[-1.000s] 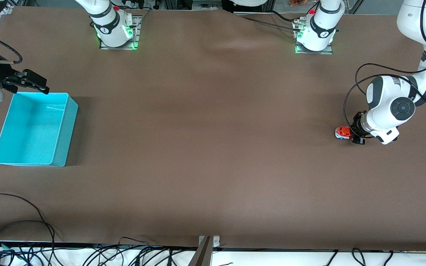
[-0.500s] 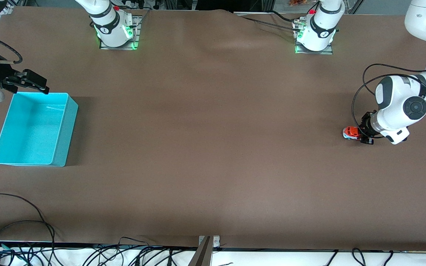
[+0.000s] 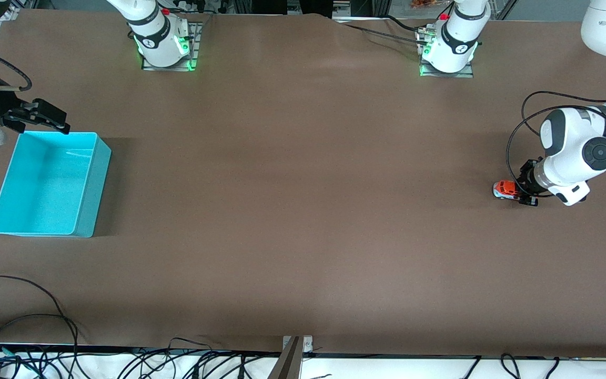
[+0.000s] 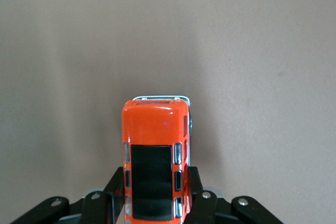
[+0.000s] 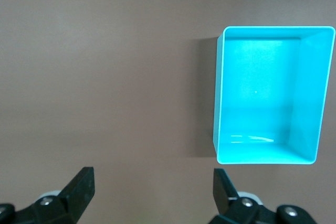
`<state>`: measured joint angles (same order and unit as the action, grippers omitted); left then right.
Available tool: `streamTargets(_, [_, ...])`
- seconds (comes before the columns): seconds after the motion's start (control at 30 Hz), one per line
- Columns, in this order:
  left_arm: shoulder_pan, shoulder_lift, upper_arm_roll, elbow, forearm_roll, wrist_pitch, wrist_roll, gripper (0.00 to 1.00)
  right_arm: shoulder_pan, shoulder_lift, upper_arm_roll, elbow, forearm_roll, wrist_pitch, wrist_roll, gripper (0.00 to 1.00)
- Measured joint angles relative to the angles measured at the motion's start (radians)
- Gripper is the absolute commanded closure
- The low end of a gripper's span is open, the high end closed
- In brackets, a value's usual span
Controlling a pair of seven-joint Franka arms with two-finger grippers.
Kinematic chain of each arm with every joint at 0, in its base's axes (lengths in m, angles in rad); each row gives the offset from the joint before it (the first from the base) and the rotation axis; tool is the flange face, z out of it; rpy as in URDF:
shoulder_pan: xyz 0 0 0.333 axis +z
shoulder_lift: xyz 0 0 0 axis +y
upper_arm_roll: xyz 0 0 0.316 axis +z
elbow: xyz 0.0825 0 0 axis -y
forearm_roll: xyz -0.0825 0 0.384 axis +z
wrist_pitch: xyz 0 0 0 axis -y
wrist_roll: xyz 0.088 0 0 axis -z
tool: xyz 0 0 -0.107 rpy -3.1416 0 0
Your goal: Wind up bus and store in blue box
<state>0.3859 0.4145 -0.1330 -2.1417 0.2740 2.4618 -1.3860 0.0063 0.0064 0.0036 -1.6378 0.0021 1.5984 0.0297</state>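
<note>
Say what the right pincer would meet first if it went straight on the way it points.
Likely bare table. The open right pincer points down beside the blue box, not over it, though its height is unclear.

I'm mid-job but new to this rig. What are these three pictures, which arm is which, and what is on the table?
Two robot arms share a brown table. The wide picture looks down from across the table; the other two come from cameras on the wrists. The left gripper, at the left arm's end of the table, is shut on the bus, an orange-roofed toy whose wheels seem to rest on the table; its fingers clamp both sides. The right gripper waits open beside an upper corner of the blue box, which is empty.
</note>
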Motion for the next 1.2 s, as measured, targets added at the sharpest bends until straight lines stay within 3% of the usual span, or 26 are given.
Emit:
streamTargets(0.5, [0.03,0.007,-0.001,0.009,0.019,0.006,0.001,0.82,0.0,0.0,0.0,0.0,0.0,0.0,0.0,0.0])
streamTargets(0.57, [0.033,0.008,-0.001,0.009,0.019,0.007,0.001,0.71,0.0,0.0,0.0,0.0,0.0,0.0,0.0,0.0])
streamTargets(0.63, [0.033,0.008,-0.001,0.009,0.02,0.008,0.002,0.41,0.0,0.0,0.0,0.0,0.0,0.0,0.0,0.0])
streamTargets(0.7, [0.033,0.008,-0.001,0.009,0.02,0.008,0.002,0.25,0.0,0.0,0.0,0.0,0.0,0.0,0.0,0.0])
streamTargets(0.77, [0.033,0.01,0.0,0.008,0.025,0.007,0.002,0.0,0.0,0.0,0.0,0.0,0.0,0.0,0.0,0.0])
streamTargets(1.2, [0.037,0.055,0.002,0.071,0.041,-0.011,0.0,0.0,0.0,0.0,0.0,0.0,0.0,0.0,0.0,0.0])
